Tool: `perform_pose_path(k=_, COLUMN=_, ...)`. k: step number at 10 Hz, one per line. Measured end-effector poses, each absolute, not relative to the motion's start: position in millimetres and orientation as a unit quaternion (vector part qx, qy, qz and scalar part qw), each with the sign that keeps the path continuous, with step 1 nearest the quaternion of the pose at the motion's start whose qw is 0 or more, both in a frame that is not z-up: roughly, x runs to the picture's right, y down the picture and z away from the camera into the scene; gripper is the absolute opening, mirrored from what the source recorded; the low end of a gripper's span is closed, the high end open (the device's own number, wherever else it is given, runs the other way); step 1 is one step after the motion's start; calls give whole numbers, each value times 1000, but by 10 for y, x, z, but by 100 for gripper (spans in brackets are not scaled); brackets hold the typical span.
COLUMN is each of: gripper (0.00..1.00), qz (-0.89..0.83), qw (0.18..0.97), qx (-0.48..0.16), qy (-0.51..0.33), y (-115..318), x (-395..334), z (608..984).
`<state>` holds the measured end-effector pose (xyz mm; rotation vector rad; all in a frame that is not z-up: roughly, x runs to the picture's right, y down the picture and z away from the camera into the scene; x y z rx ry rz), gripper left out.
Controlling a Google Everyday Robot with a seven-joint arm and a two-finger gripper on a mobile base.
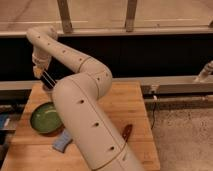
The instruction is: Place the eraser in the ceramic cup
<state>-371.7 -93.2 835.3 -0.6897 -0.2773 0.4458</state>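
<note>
Your dark gripper (46,77) hangs at the far-left edge of the light wooden table (135,107), its grip impossible to tell, the round green bowl (45,119) just nearside of it.

The white arm (82,95) stood up from the lower edge, bent at a thick elbow above the wooden table (127,107) and stretched to the far left corner, where the gripper (48,81) pointed down over the table's back edge. A green bowl (44,119) sat near the left side, partly hidden by the arm. A blue object (62,142) lay just beside it toward the front, and a dark reddish-brown item (126,132) lay right of the arm
</note>
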Motion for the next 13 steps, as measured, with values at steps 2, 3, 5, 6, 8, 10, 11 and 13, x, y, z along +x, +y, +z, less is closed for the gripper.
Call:
perform_pose_path(k=2, gripper=0, qz=218, qw=905, qx=-339, qy=-139, y=-908, x=-3729, z=8403)
perform_pose_path(k=3, gripper=0, qz=219, qw=903, qx=-341, qy=-142, y=-914, x=-3727, z=8431)
perform_pose_path(k=5, gripper=0, qz=216, qw=902, qx=-343, qy=-148, y=-910, x=-3777, z=8471)
perform_pose_path(k=6, gripper=0, qz=216, qw=901, qx=-343, qy=-152, y=-914, x=-3792, z=8491)
perform_pose_path(k=8, gripper=3, qz=218, qw=901, qx=-343, qy=-154, y=-926, x=-3761, z=8515)
perform_pose_path(k=10, gripper=21, qz=216, qw=901, qx=-343, qy=-155, y=-914, x=-3788, z=8508)
perform_pose_path(k=11, gripper=29, qz=217, qw=901, qx=-343, qy=-154, y=-919, x=-3777, z=8511)
perform_pose_path(k=13, gripper=52, qz=218, qw=901, qx=-343, qy=-154, y=-922, x=-3763, z=8516)
